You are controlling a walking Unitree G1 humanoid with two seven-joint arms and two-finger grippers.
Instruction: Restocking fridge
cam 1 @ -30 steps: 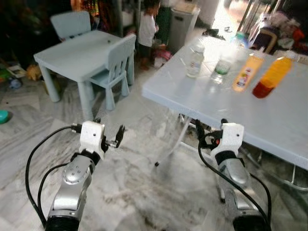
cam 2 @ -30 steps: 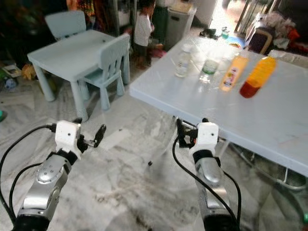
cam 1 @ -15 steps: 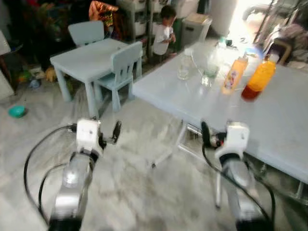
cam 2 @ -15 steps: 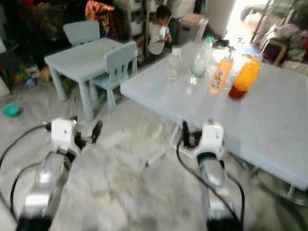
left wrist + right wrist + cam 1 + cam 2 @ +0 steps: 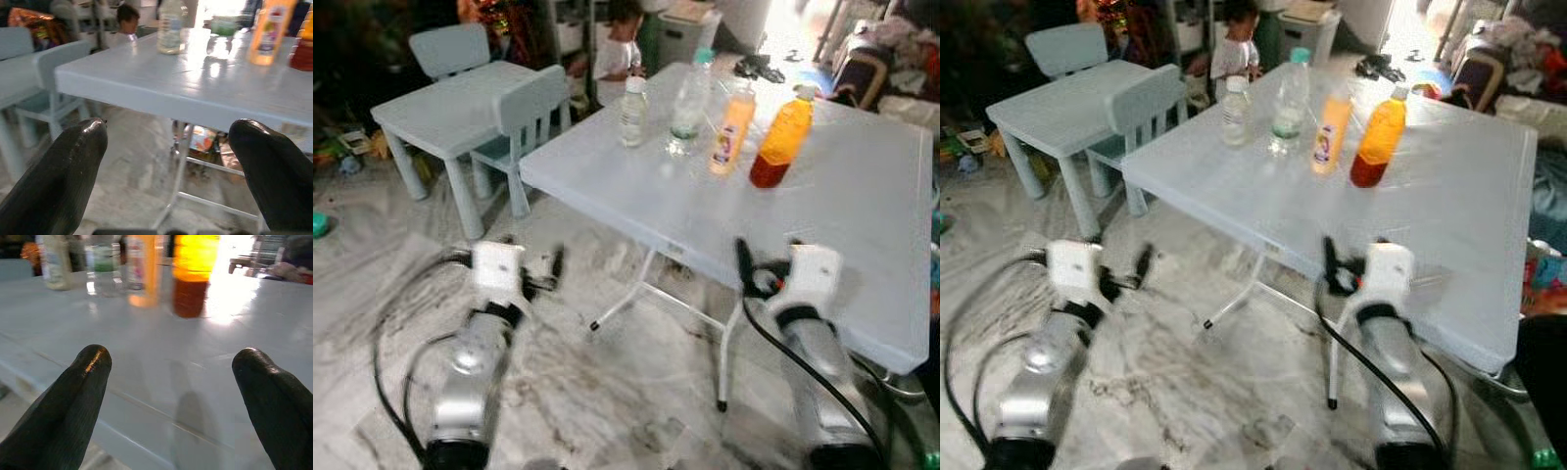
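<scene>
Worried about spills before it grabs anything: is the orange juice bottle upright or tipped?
Upright. The orange juice bottle stands on its base on the white table, cap on top.

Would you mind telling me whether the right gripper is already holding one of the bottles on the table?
No, the right gripper is open and empty, its fingers spread above the table, with the orange bottle standing farther off.

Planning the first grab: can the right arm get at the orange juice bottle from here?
Probably yes. The right gripper, open, is over the table edge, pointing at the orange juice bottle, with bare tabletop between. The bottle stands well back, so a long stretch or a step closer looks needed.
</scene>
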